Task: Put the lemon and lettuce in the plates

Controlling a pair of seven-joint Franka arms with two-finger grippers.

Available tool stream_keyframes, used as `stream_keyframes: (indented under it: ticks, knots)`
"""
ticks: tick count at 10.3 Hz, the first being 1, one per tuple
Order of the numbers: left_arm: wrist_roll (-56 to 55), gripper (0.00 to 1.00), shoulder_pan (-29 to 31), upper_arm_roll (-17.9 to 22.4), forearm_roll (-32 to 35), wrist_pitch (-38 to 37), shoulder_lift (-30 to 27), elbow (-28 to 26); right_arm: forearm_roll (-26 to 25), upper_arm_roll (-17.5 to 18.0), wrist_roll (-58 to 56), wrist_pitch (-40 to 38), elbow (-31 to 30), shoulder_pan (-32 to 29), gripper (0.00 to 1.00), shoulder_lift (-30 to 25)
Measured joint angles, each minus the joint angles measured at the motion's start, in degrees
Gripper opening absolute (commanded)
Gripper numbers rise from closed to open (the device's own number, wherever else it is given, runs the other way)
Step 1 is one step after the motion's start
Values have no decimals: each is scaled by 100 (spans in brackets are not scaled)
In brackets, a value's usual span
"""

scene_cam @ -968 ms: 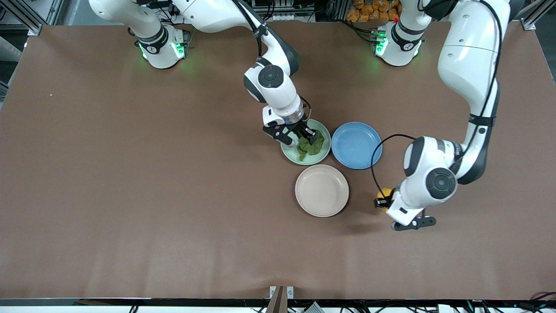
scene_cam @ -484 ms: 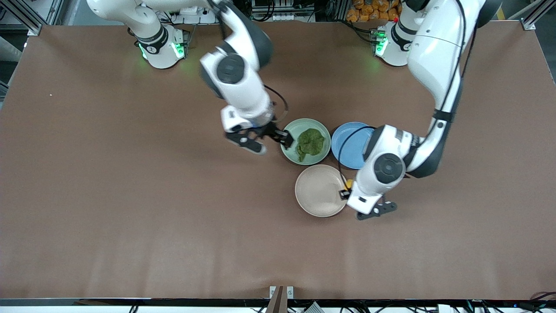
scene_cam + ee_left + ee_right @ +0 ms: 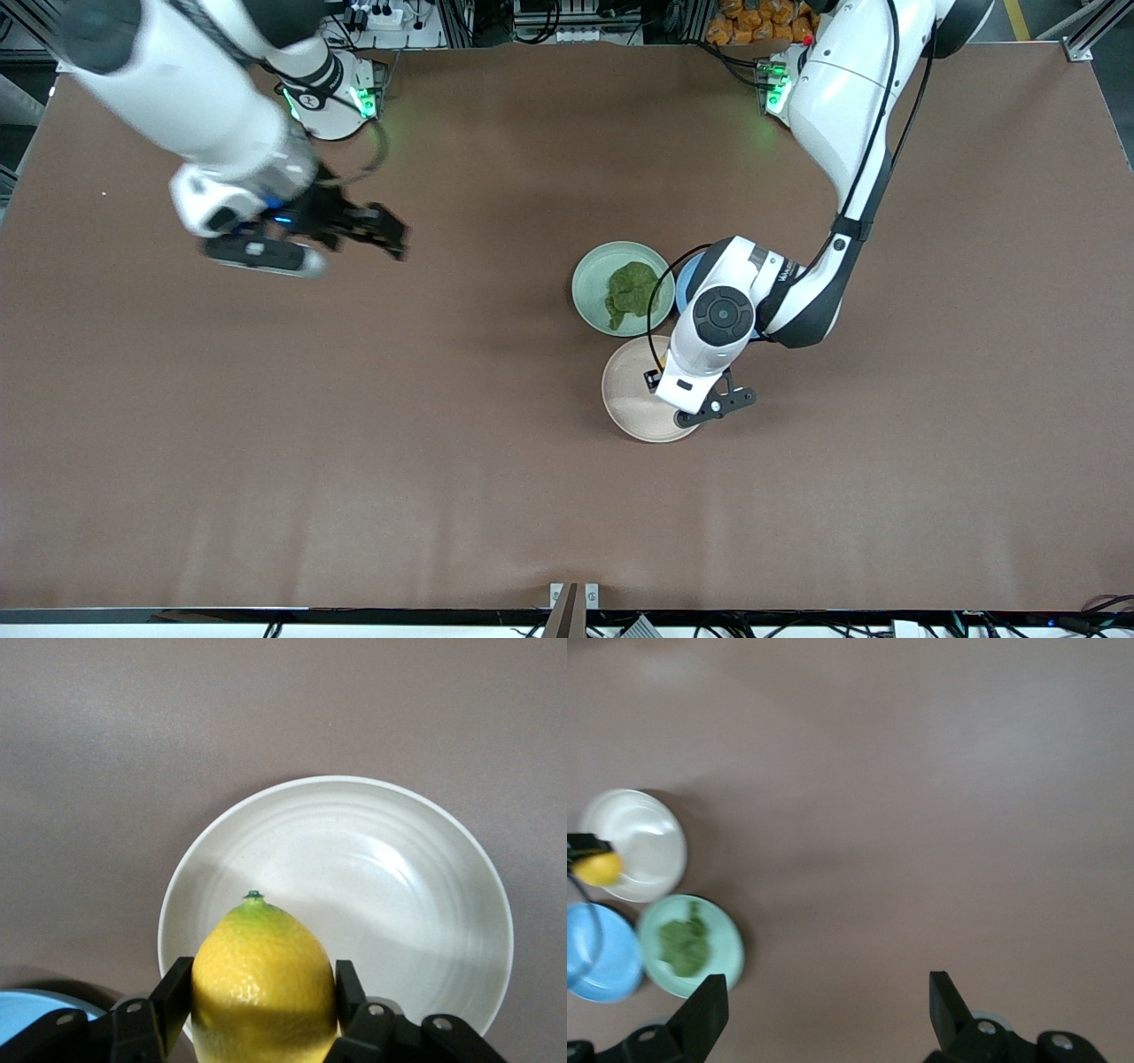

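Note:
My left gripper [image 3: 657,376] is shut on the lemon [image 3: 263,979], a bright yellow oval with a green tip, and holds it over the beige plate [image 3: 627,406] near the rim toward the left arm's end. In the left wrist view the beige plate [image 3: 399,868] lies bare under the lemon. The dark green lettuce [image 3: 631,291] lies in the mint green plate [image 3: 586,285]. My right gripper [image 3: 376,232] is open and empty, high over bare table toward the right arm's end. The right wrist view shows my right gripper [image 3: 824,1001], the lettuce [image 3: 684,945] and the lemon [image 3: 598,868].
A blue plate [image 3: 687,280] stands beside the mint plate toward the left arm's end, mostly hidden by the left arm; it also shows in the right wrist view [image 3: 607,957]. The three plates sit close together. Brown table lies all around them.
My right gripper let go of the lettuce in the mint plate, rose and swung toward the right arm's end. My left gripper carried the lemon from the table to over the beige plate.

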Motion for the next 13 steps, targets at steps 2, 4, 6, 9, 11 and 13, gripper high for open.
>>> stream_keyframes:
  ticks: [2,4,6,9,11,13]
  knots:
    - [-15,100,-8,22,36,22,0,6,-213,-138,-752,-572,12,-484,100,-273]
    - [-16,100,72,95,38,37,-7,26,-227,-361,-918,-741,141,-772,100,-343]
    - [5,100,427,141,57,57,-41,43,-232,-441,-1437,-754,336,-1050,100,-344]
    - [359,100,1197,140,67,72,-176,87,-236,-831,-2141,-950,552,-1064,100,-344]
    - [407,100,1714,0,16,80,-287,78,-289,-854,-2197,-1197,738,-1062,100,-345]
    - [438,100,2307,-485,-18,204,-490,-268,-380,-845,-2303,-1271,771,-1061,100,-344]
